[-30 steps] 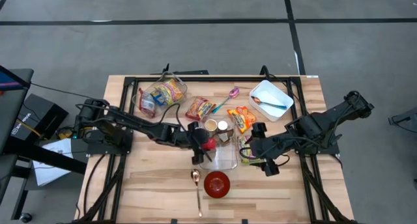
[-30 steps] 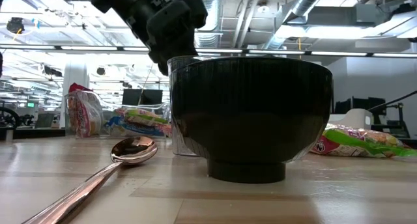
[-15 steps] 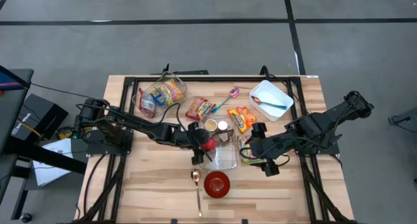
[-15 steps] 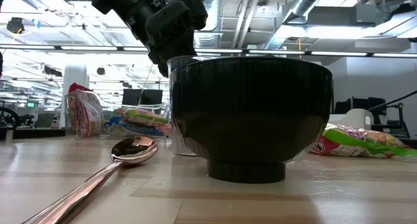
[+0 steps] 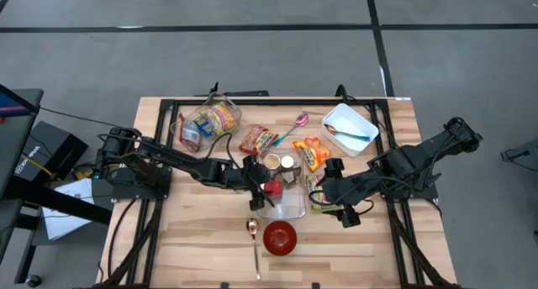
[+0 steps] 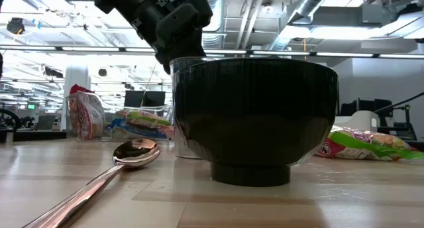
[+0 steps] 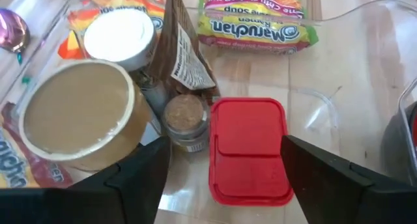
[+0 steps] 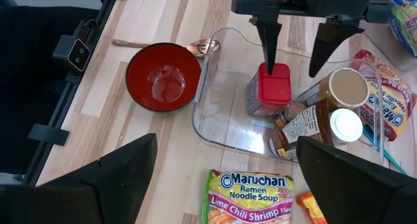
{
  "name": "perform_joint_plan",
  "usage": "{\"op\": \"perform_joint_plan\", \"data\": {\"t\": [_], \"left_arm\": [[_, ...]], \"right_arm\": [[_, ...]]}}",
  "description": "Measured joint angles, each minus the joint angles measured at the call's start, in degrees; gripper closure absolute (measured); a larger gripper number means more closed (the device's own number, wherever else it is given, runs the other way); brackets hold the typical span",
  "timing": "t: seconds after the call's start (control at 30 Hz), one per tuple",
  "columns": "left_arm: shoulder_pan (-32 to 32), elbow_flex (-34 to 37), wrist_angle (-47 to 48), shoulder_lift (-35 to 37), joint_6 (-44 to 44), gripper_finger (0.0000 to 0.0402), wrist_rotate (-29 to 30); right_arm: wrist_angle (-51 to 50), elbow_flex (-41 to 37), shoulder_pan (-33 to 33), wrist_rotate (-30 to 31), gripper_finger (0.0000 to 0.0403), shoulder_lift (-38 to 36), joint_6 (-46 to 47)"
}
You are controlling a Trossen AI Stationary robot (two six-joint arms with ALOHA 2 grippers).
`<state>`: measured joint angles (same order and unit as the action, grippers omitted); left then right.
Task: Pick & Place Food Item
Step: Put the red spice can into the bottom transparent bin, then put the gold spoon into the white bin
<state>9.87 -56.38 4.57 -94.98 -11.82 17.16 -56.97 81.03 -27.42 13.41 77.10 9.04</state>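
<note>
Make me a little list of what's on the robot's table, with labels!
left tool: open, above the red-lid jar
red-lid jar: upright inside the clear tray
right tool: open, waiting by the noodle pack
bowl: red, empty, beside the tray
spoon: next to the bowl
white tub: far right corner

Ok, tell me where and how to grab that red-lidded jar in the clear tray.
Probably grip the red-lidded jar by its lid's two long sides, coming straight down: it stands upright in the clear tray, and the left gripper already hangs open above it. The small spice jar crowds one side.
</note>
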Motion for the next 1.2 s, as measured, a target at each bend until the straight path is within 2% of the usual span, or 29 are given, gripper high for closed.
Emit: {"op": "perform_joint_plan", "data": {"t": [0.33,0.4,0.57,0.7,0.93,1.2], "left_arm": [[0.59,0.00,-1.80,0.00,5.46,0.0121,-0.08],[1.09,0.05,-1.55,0.55,6.84,0.0123,-1.70],[2.75,0.07,0.05,5.64,9.19,0.0124,-6.55],[5.01,0.02,5.55,12.08,8.12,0.0124,-7.69],[10.55,0.02,17.87,20.03,-1.82,0.0124,-7.99],[20.32,0.02,30.66,20.17,-20.84,0.0124,-7.61]], "right_arm": [[0.00,0.00,0.00,-0.02,0.0042,0.00,0.00],[0.00,0.00,0.00,0.00,0.0042,0.00,0.00],[-0.66,-0.02,0.00,0.04,0.0042,0.02,0.05],[-1.42,-0.02,0.00,0.10,0.0042,0.02,1.44],[-5.00,-0.02,-0.11,1.34,0.0042,0.02,3.44],[-9.93,-0.03,-1.07,3.32,0.0042,0.02,7.27]]}}
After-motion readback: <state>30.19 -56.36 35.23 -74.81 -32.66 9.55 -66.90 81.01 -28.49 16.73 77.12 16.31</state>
